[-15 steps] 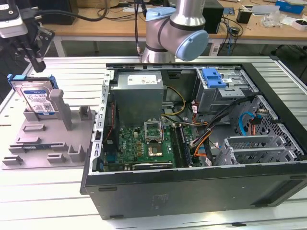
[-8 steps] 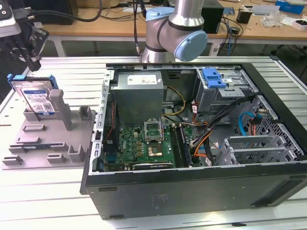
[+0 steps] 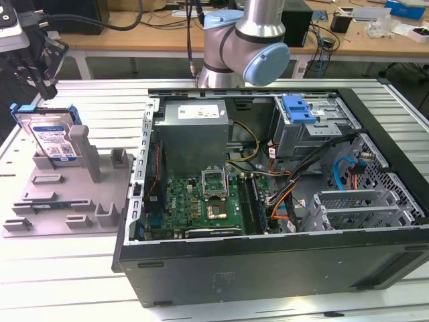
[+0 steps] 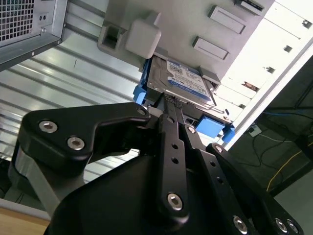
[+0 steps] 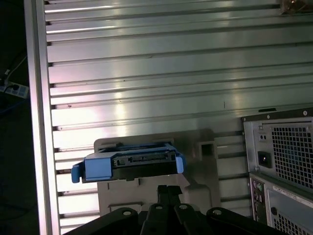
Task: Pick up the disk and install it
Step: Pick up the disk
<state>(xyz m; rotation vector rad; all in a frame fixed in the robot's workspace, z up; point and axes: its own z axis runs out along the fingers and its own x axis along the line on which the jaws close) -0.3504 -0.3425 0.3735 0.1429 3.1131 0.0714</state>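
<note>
Gripper (image 4: 170, 100) jaws pinched nearly together, holding nothing, tips at the disk (image 4: 183, 81) near edge, contact unclear. Exterior view: disk at 6 o'clock from it, propped in grey holder (image 3: 67, 201), long axis 11-to-5. PC case (image 3: 268, 275) at 3 o'clock.

Disk (image 3: 51, 137): flat rectangular silver hard drive with a white-and-blue label on its broad face and a blue plastic frame along its edges, with blue tabs projecting at both sides. Propped on edge at a backward tilt, label side outward, slotted into one end of the grey stand (image 3: 67, 198), behind the stand's upright post.
</note>
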